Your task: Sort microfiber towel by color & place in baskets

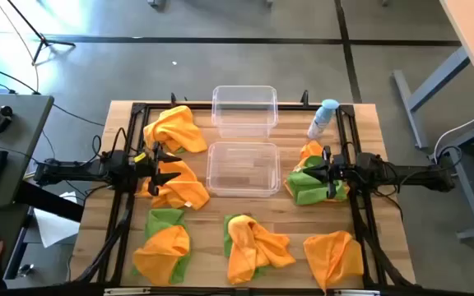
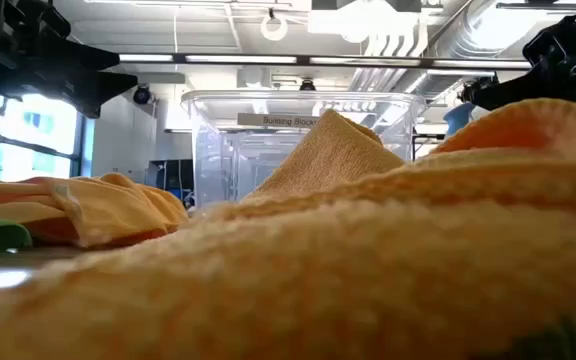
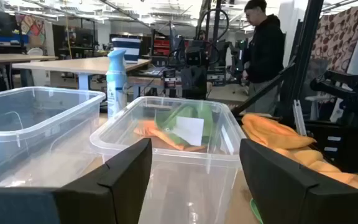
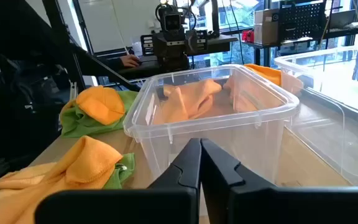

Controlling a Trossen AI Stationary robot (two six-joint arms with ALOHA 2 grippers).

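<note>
Left pincer (image 1: 171,167) gapes empty; right pincer (image 1: 301,172) closed.

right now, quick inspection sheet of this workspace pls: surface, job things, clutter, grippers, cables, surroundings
surface: wooden table inside a dark frame.
job's things: two clear baskets, far one and near one, both look empty from above; orange and green towels lie in heaps around them, e.g. an orange one and a green-and-orange heap.
clutter: pale spray bottle at the far right.
grippers: left gripper open beside the near basket, holding nothing; right gripper shut, empty, over the right heap.
cables: dark cables along the left arm.
surroundings: concrete floor, desks, a person standing beyond the table.
</note>
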